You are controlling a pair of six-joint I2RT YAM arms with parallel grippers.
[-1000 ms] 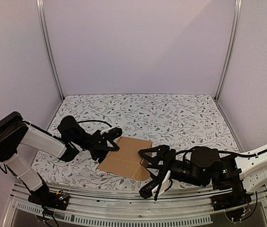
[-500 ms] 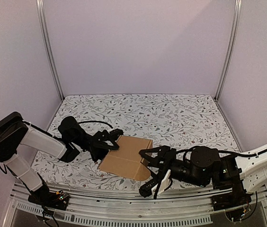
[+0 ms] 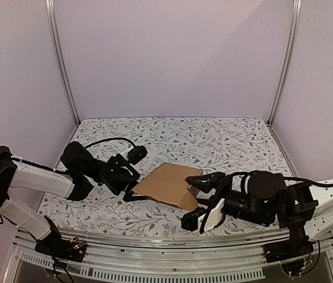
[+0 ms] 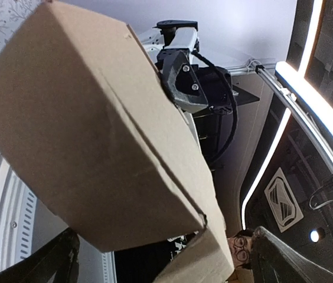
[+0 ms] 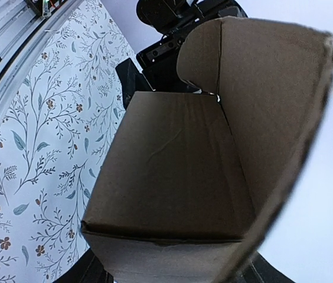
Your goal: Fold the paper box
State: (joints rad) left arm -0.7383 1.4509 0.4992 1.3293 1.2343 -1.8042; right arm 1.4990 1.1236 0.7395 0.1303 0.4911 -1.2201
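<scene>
Left gripper (image 3: pixel 132 175) just let go, jaws wide beside the paper box (image 3: pixel 169 181), which right gripper (image 3: pixel 203 200) now clamps alone, tilted above the table (image 3: pixel 243 141) front-centre, so the end flap looks next.

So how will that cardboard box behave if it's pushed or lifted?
Likely light: the paper box looks like thin, hollow brown cardboard. Its panels seem stiff, but the creases and the open end flap would probably flex under a push. Flat sides, so it shouldn't roll.
</scene>
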